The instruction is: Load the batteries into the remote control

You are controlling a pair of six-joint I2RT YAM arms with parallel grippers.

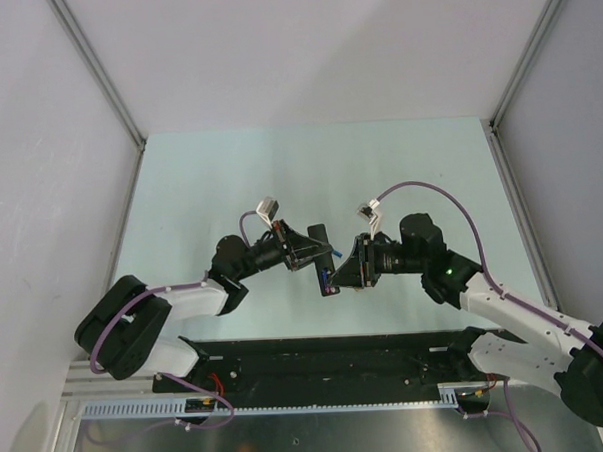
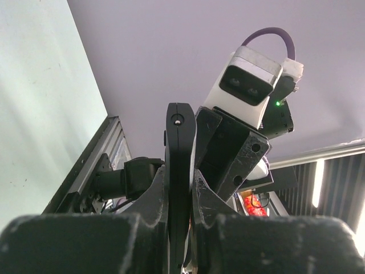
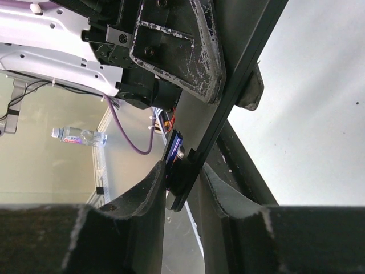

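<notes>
While the left gripper (image 2: 180, 200) stood clamped on the remote (image 3: 236, 80), held above the worktop (image 1: 229, 179) with its long axis near-to-far, the right gripper (image 3: 185, 177) straddled its near end beside the blue battery (image 3: 174, 145); grip there undetermined.

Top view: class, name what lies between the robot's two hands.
The remote lies there, gripped by the left hand, its other end reaching the right hand, with a blue battery on it. The top view shows this.
</notes>
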